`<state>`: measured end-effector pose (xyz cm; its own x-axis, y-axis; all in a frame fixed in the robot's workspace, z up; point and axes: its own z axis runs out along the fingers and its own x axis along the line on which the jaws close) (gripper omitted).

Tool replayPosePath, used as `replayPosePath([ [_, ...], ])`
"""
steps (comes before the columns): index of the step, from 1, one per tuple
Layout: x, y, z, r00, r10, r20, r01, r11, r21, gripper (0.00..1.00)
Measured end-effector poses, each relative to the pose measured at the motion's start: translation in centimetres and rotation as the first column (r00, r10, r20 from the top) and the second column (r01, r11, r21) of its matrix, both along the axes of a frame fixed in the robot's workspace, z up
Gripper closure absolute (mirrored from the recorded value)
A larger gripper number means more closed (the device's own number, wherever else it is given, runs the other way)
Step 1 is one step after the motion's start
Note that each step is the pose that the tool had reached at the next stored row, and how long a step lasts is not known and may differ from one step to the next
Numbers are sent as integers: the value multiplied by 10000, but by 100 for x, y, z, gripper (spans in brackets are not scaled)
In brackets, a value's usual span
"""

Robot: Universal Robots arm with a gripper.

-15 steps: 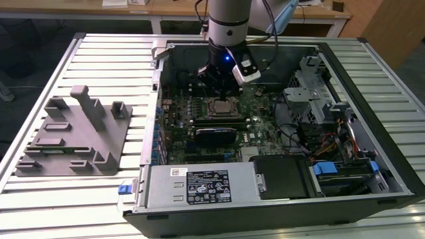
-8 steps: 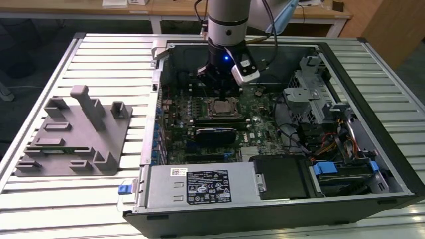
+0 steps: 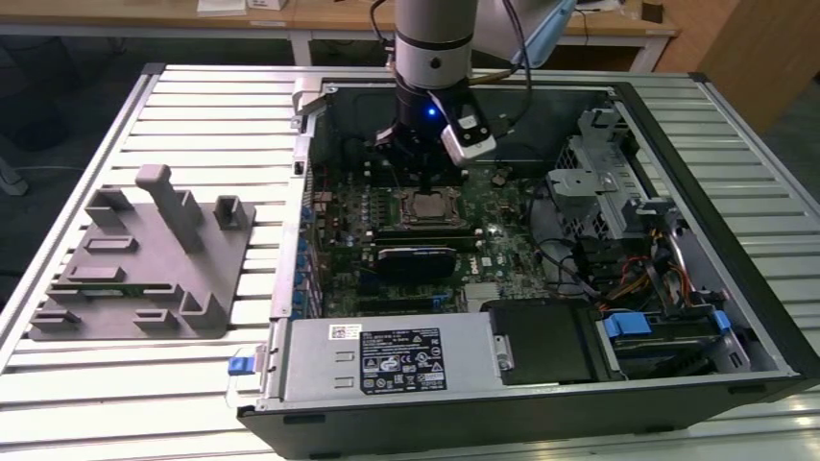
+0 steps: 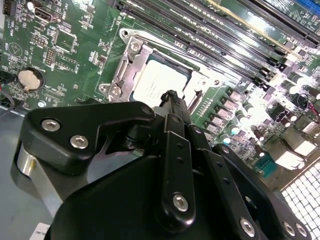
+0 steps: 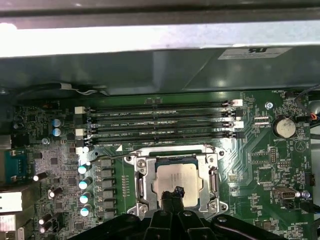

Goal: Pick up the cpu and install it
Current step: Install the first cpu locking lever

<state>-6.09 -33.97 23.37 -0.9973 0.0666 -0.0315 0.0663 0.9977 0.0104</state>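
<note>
Install step, judged near its end: the cpu [image 5: 180, 183] lay flat inside the socket frame [image 5: 142, 181] on the motherboard [image 5: 260, 165], not held. In the exterior view it sat mid-board inside the computer case [image 3: 551, 104], with the memory slots [image 5: 160, 120] just beside the socket on its near and far sides.

The gripper [image 5: 174, 194] hung straight over the chip. Its fingertips [image 4: 172, 96] were drawn together with nothing between them, so it was clenched and empty. The tips were over the chip's edge, either touching or just above it; I could not tell which. It looked like pressing or checking the seat rather than carrying.

The chip looked square to the frame in both wrist views, with no tilt that I could see. Whether the socket latch was closed could not be told.

The grey tray [image 3: 129, 279] with upright posts stood on the slatted table [image 3: 77, 384], on the exterior view's left, well apart from the case; no chip was seen on it.

My judgement of what the next move calls for: motion straight along the vertical, with no sideways drag that could nudge the chip in its seat, and room kept from the socket frame and memory slots.
</note>
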Motion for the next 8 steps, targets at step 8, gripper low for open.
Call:
replayPosePath([
  [8, -62, 0, 0, 10000, 1, 0, -1, 10000, 0, 89],
])
